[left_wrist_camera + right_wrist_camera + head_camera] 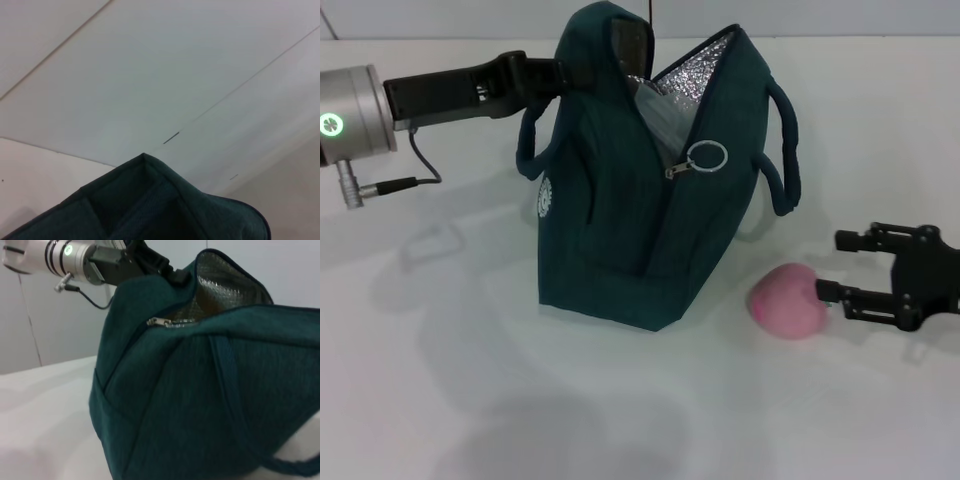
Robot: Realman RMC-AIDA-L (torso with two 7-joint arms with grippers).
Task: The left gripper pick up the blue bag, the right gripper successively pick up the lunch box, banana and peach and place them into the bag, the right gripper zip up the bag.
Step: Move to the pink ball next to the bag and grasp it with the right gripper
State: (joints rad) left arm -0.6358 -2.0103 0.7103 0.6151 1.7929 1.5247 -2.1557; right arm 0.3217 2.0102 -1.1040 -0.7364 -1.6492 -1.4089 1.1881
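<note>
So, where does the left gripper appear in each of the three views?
Head view: the left gripper is at the upper left, at the top edge of the blue bag.
Left wrist view: its fingers are not in the picture; only the bag's top edge shows.
Right wrist view: it is at the top, above the bag.
Shared landmark: the bag's peaked top edge.

A plain white table spreads beneath a pale wall.

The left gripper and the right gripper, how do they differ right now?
The left gripper is raised at the top edge of the blue bag; the right gripper sits low beside the peach. The left has a silver wrist with a green light; the right is all black, open. Both are black two-fingered claws.
</note>
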